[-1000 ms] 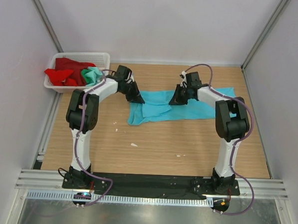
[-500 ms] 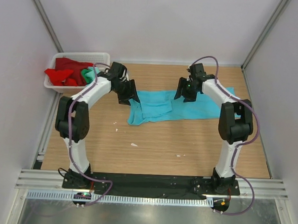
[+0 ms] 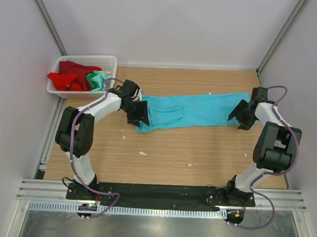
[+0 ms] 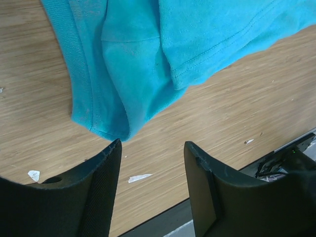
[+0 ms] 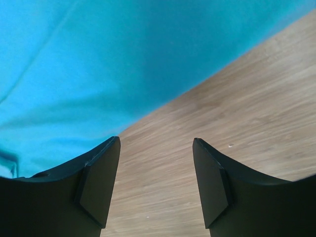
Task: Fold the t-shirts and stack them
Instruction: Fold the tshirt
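Observation:
A turquoise t-shirt [image 3: 196,110] lies on the table as a long strip running left to right, with a folded flap near its left end. My left gripper [image 3: 140,115] hovers at that left end, open and empty. In the left wrist view its fingers [image 4: 103,177] sit just short of the shirt's corner [image 4: 113,108], over bare wood. My right gripper [image 3: 239,116] is at the strip's right end, also open and empty. The right wrist view shows the shirt's edge [image 5: 98,59] just beyond its fingertips [image 5: 101,173]. A red t-shirt [image 3: 67,77] and a mint green t-shirt [image 3: 98,79] lie in the basket.
The white mesh basket [image 3: 111,60] stands at the back left corner of the wooden table [image 3: 199,147]. Small white scraps [image 3: 142,152] lie on the wood in front of the shirt. Grey walls close in both sides, and the arms' black base rail [image 3: 160,193] lines the near edge.
Both grippers opened and let go of the turquoise shirt. The left moved nearer to the shirt's left end and the right swung out to its right end. The shirt still lies in a long strip.

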